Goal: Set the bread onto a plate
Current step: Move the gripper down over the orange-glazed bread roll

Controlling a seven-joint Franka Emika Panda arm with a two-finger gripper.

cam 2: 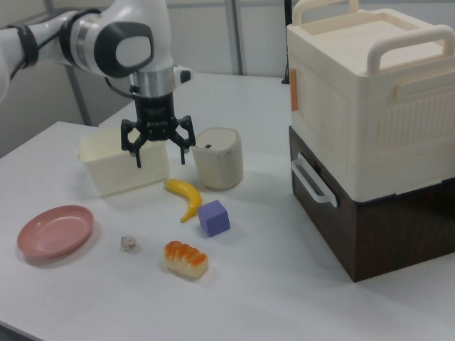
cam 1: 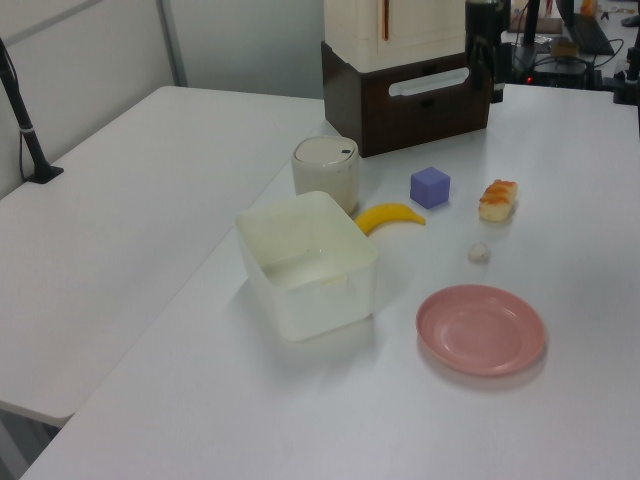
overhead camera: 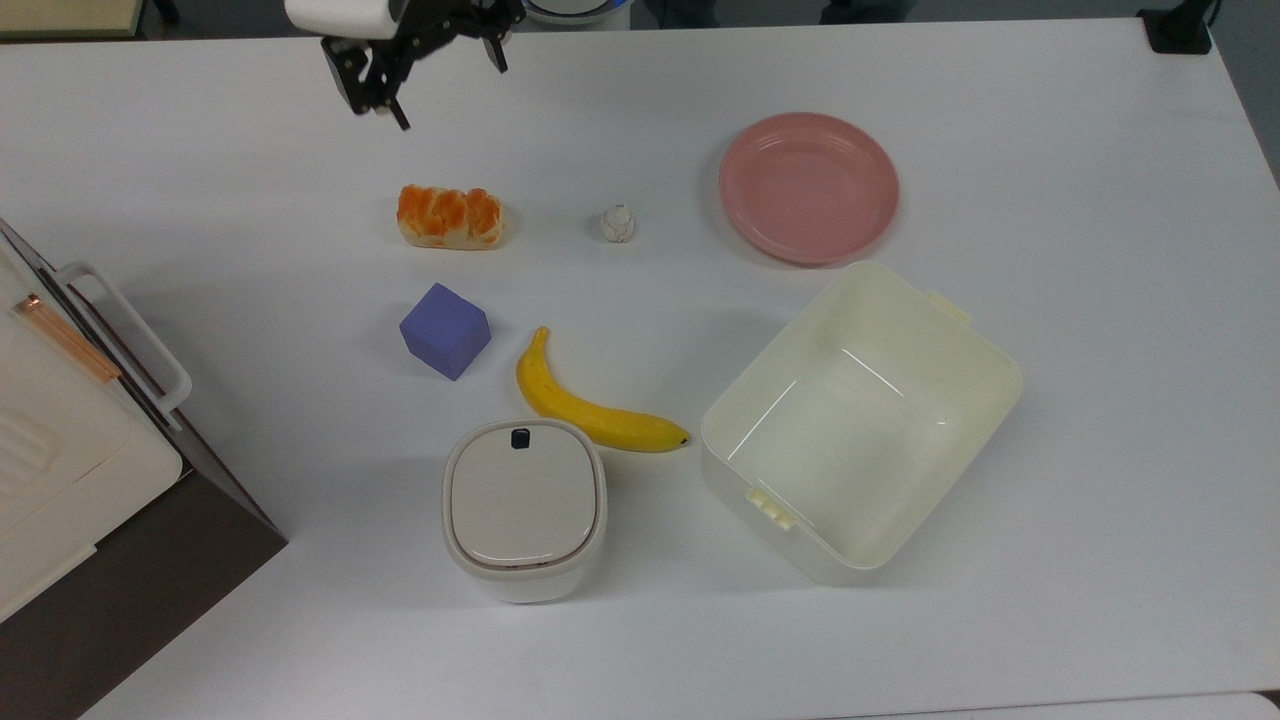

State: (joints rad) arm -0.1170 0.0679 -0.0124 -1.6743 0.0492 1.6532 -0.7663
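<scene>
The bread [overhead camera: 449, 216], a small loaf with an orange-brown segmented top, lies on the white table; it also shows as the bread [cam 1: 498, 199] and the bread [cam 2: 186, 259]. The pink round plate [overhead camera: 808, 187] sits bare toward the top view's right, also seen as the plate [cam 1: 481, 329] and the plate [cam 2: 55, 230]. My gripper [overhead camera: 448, 90] hangs open above the table, beyond the bread toward the top view's upper edge. In the right view the gripper [cam 2: 160, 158] has its fingers spread wide with nothing between them, well above the bread.
A small white ball [overhead camera: 618, 223] lies between bread and plate. A purple cube [overhead camera: 445, 330], a banana [overhead camera: 590, 405], a lidded white canister [overhead camera: 524, 508] and a large cream tub [overhead camera: 860, 420] stand nearer the front. A cream box on a brown box [cam 2: 370, 128] fills one side.
</scene>
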